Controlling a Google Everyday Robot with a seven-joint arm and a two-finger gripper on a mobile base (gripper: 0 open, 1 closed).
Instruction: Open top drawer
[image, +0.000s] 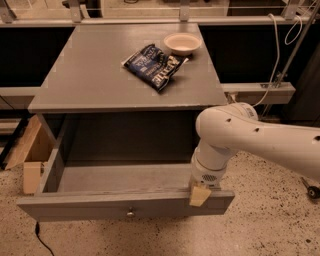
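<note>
Camera view looks down on a grey cabinet (100, 75) from the front, slightly above; the top drawer (90, 209) is sticking well out of the cabinet toward the camera, so you can see right down into its deep box, and the inside looks bare grey wood; its long flat front runs across the bottom of the shot with one small round metal knob (130, 213) roughly in the middle.

The gripper (200, 194) is at the right end of that drawer front, right on its top edge; a tan tip hangs over the outer face of the front and touches it; honestly can't tell whether the gripper is clamped on the edge or just resting there, the rest of it is hidden behind the white wrist; the chunky white arm (260, 140) comes in from the right side and bends down to it.

On the cabinet top, toward the back right, there's a dark blue snack bag (156, 66) lying flat, and a small pale bowl (182, 43) just behind it, nearly touching; a light wooden box (31, 150) sits on the speckled floor (260, 225) to the left of the cabinet, beside the drawer's left wall.
</note>
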